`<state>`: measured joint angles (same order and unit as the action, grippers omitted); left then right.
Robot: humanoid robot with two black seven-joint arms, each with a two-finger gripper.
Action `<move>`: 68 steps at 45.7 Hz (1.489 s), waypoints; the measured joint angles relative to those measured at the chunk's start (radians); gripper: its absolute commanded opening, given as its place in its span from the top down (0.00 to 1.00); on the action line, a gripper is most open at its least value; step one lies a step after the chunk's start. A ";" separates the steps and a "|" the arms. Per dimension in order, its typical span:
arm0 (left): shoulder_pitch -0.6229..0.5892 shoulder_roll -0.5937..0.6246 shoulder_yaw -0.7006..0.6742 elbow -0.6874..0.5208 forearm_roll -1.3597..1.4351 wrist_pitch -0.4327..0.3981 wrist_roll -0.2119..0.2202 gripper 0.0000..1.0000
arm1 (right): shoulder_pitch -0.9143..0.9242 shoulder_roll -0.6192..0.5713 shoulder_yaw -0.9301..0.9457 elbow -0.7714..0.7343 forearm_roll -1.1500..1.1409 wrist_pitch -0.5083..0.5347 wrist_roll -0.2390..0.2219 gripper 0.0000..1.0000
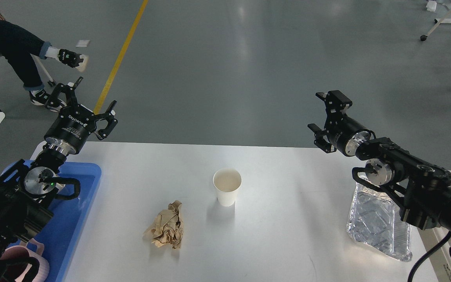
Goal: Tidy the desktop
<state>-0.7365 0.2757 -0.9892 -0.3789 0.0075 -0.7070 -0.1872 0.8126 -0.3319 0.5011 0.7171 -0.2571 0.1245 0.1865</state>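
White desktop point(288, 203), wide, rounded corners, filling the lower middle of the head view. Holding:
- paper cup point(227, 191), white, upright, near centre;
- brown crumpled paper point(166, 230), just left of and nearer than the cup;
- foil tray point(380, 223), right edge, partly under the right arm;
- blue tray point(73, 219), left edge; pink mug point(33, 264) at its near end.

Left gripper point(92, 100): raised beyond the far left corner, fingers spread wide, empty. Right gripper point(323, 117): raised beyond the far right side, jaws apart, empty.

Step, as judged: nothing in hand now; clearing already begun. Next move likely calls for lowering one arm onto the crumpled paper or cup, closing gently on the thin cup wall, carrying to the off-white bin at the right.

Writing: "ROBOTIQ" on the left wrist collar; smaller print below unreadable.
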 measured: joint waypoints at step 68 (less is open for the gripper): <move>0.129 0.070 -0.008 0.005 -0.003 -0.050 0.031 0.03 | -0.043 -1.432 -0.282 0.967 -0.657 0.213 0.077 0.00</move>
<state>-0.6078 0.3454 -0.9976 -0.3743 0.0046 -0.7574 -0.1562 0.7700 -1.7638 0.2191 1.6844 -0.9143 0.3379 0.2630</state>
